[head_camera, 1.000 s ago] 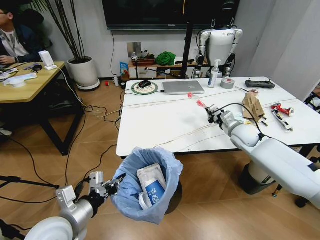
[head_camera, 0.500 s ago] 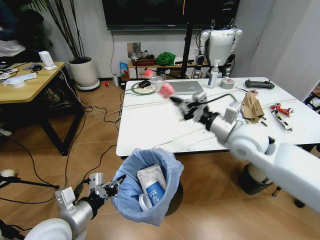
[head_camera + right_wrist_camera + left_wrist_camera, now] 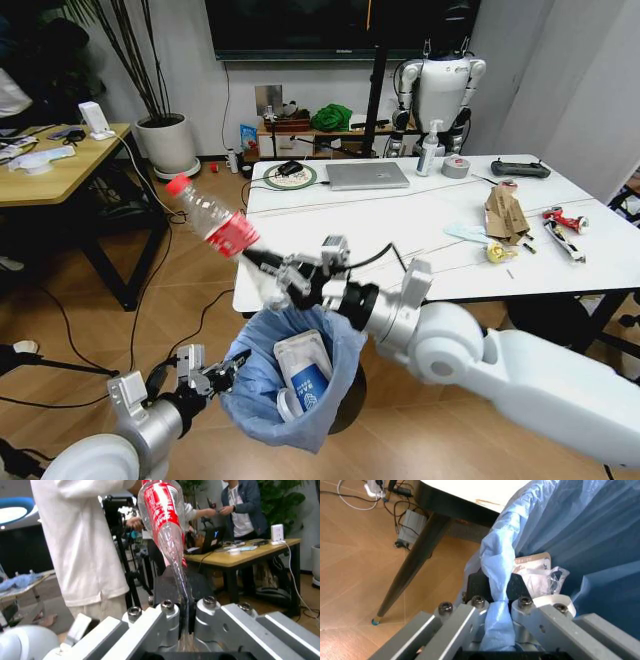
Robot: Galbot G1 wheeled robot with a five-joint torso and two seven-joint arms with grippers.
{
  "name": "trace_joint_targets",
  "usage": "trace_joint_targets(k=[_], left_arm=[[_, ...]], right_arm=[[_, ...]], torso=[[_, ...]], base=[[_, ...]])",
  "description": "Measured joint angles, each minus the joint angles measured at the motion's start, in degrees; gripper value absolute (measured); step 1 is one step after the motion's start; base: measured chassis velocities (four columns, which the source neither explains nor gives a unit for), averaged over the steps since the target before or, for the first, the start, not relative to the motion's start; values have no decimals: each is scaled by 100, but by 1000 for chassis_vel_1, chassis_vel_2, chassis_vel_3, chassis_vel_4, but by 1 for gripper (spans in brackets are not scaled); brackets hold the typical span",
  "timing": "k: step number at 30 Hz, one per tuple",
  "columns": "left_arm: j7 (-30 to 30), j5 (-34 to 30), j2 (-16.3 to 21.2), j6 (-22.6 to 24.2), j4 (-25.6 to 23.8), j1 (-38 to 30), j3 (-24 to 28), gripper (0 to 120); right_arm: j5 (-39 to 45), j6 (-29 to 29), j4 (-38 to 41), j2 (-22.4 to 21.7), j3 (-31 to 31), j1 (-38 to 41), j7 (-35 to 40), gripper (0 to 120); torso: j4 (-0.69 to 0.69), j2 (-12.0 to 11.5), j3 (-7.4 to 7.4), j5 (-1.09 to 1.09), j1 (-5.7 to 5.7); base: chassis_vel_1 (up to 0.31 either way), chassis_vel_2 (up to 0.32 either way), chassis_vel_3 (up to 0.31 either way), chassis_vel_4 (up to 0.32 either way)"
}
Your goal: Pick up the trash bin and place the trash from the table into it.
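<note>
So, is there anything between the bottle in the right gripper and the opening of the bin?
Nothing visible: the right gripper holds the bottle just above the trash bin rim, and the opening is free.

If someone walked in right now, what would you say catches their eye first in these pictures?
Most striking is the flattened clear bottle with a red label and cap, pinched in the right gripper and held in the air above the trash bin. Below it, the left gripper clamps the bin's crinkly blue bag rim; a blue-white cup and a white packet lie inside. Brown cardboard lies on the white table.
</note>
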Motion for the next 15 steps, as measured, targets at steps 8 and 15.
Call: trace_joint_targets(k=[8,15], left_arm=[[-66,-63,-29,19,-18,-35,19,0],[-114,-84,-34,28,-44,4,7,0]], right_arm=[[-381,1,-269,-215,115,-221,-515,0],[-634,18,-326,-356,241,-455,-698,0]], torso=[[0,0,0,2,0],[-1,0,0,3,0]], base=[[0,0,0,0],[0,0,0,0]])
